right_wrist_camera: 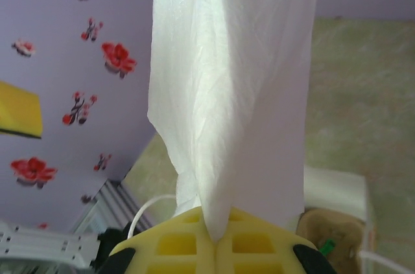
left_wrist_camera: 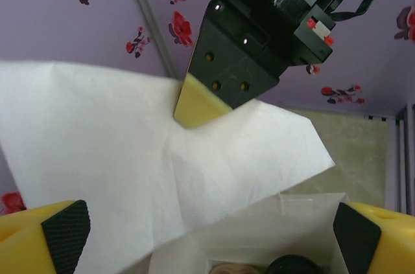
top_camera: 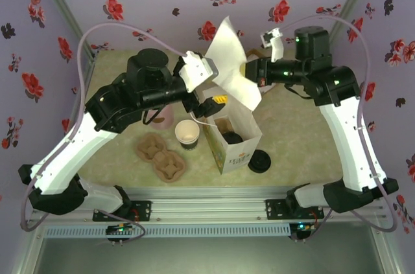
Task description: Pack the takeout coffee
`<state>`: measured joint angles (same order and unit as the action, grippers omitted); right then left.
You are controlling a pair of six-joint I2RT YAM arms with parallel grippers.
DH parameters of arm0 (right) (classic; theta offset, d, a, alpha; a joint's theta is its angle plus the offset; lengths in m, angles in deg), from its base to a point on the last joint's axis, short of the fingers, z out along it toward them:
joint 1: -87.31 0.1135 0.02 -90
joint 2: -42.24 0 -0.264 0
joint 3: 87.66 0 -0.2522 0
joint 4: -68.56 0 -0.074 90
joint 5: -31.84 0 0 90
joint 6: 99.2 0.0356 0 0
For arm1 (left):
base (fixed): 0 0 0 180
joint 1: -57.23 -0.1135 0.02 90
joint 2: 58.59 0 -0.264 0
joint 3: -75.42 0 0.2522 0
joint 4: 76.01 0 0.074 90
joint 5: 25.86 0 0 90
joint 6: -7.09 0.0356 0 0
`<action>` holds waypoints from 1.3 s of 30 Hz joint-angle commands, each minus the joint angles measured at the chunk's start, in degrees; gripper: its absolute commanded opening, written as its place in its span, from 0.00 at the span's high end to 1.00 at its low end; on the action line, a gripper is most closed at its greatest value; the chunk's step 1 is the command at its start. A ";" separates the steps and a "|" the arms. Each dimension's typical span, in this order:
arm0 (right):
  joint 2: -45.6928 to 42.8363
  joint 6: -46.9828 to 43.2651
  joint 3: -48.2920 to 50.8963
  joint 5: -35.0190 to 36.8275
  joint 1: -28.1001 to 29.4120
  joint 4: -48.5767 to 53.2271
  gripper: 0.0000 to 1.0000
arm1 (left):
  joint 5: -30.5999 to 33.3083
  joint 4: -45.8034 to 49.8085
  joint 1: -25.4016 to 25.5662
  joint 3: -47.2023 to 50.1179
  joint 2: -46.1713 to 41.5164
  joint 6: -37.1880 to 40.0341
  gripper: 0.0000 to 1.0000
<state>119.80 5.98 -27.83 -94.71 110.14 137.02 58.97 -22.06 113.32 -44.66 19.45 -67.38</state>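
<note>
The takeout coffee cup (top_camera: 187, 133) stands upright and lidless on the table, left of a white paper bag (top_camera: 241, 148). One round black lid (top_camera: 259, 161) lies right of the bag; another black lid (left_wrist_camera: 293, 265) sits inside it beside a brown carrier (right_wrist_camera: 329, 228). My right gripper (top_camera: 248, 67) is shut on a white napkin (top_camera: 231, 67), which hangs spread above the bag's mouth. The pinch shows at the napkin's edge (right_wrist_camera: 217, 238). My left gripper (left_wrist_camera: 211, 241) stands wide open just above the bag (left_wrist_camera: 272, 232), its fingers either side of the napkin (left_wrist_camera: 130, 157) without gripping it.
A brown pulp carrier lies at the front left of the table. A pink cup (top_camera: 160, 117) is partly hidden under the left arm. Floral walls close in the back and sides, and a metal rail (top_camera: 214, 203) runs along the near edge.
</note>
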 commanded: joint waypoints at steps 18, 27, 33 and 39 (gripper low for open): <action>-8.68 -1.83 10.32 -14.07 8.62 -5.07 1.00 | -13.16 11.40 1.47 -2.79 4.95 6.88 0.01; -10.43 -0.25 13.36 -15.20 8.81 -8.51 1.00 | -19.57 10.49 -0.19 -2.66 4.93 3.46 0.01; -11.17 1.52 15.10 -15.65 8.98 -11.97 1.00 | -22.95 11.07 -0.88 -4.00 5.86 0.87 0.12; -11.68 1.93 15.38 -14.73 8.98 -13.21 1.00 | -23.48 12.11 -1.43 -5.45 6.90 -0.49 0.48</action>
<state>109.19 6.59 -12.66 -109.20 118.80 126.70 37.68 -11.00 112.23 -48.51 25.85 -66.66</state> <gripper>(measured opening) 0.057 0.543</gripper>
